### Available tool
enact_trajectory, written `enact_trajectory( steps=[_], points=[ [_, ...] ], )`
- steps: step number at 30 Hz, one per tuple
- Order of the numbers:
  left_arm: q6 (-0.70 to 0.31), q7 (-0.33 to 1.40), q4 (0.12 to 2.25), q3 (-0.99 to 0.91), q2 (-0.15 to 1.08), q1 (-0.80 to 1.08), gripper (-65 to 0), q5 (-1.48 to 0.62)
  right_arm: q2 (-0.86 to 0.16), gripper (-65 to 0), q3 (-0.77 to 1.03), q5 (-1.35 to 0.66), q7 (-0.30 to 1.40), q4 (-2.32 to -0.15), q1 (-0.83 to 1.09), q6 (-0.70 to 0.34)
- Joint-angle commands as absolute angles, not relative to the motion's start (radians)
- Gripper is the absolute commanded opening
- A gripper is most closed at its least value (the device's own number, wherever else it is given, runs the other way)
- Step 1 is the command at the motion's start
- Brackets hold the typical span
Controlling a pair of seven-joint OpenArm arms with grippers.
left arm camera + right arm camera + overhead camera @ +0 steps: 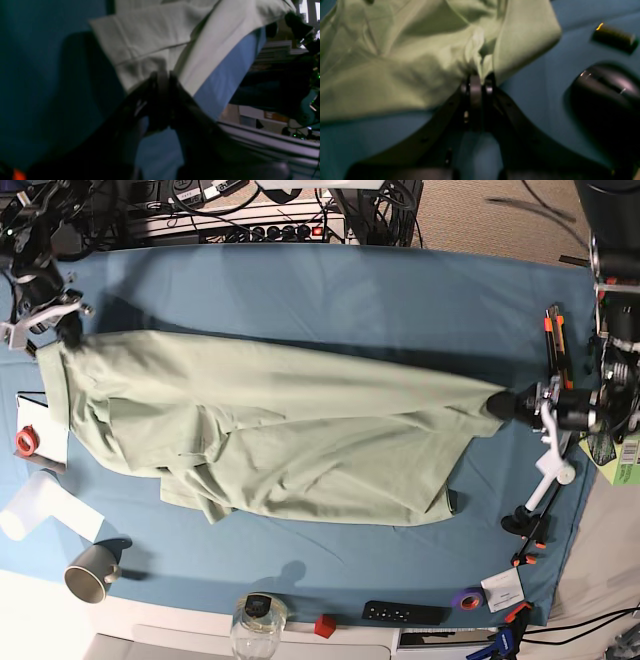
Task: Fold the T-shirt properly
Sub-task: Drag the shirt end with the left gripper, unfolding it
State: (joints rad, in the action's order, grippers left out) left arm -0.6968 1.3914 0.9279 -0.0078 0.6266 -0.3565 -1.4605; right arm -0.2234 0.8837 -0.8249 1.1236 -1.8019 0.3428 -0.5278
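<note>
The pale sage-green T-shirt (280,435) lies stretched sideways across the blue table cloth (350,290), rumpled along its lower left part. My right gripper (70,330) is shut on the shirt's far-left upper corner. In the right wrist view the right gripper (480,77) pinches a bunched fold of the T-shirt (395,62). At the shirt's right tip my left gripper (498,402) is shut on the fabric. The left wrist view shows the left gripper (162,76) clamped on an edge of the T-shirt (150,45), which is lifted off the cloth.
Along the front edge stand a cup (92,570), a glass jar (258,620), a red cube (323,625), a black remote (405,613) and a purple tape roll (465,600). A red tape roll (27,442) and white paper (40,510) lie left. Orange-tipped clamps (553,330) sit right.
</note>
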Motion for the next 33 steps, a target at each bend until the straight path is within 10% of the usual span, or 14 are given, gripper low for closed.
enact_trajectory(
  steps=[1,33],
  points=[
    [-0.698,1.392,0.967,-0.043,0.659,-0.346,-65.0,-1.484,-0.241,-65.0,0.892,-0.856,1.109,-1.820,0.358,-0.539],
    [-0.698,1.387,1.333,-0.305,0.662,0.247,-65.0,-1.484,-0.393,-65.0,0.891,-0.814,1.149,-1.820,0.488,-0.545]
  ],
)
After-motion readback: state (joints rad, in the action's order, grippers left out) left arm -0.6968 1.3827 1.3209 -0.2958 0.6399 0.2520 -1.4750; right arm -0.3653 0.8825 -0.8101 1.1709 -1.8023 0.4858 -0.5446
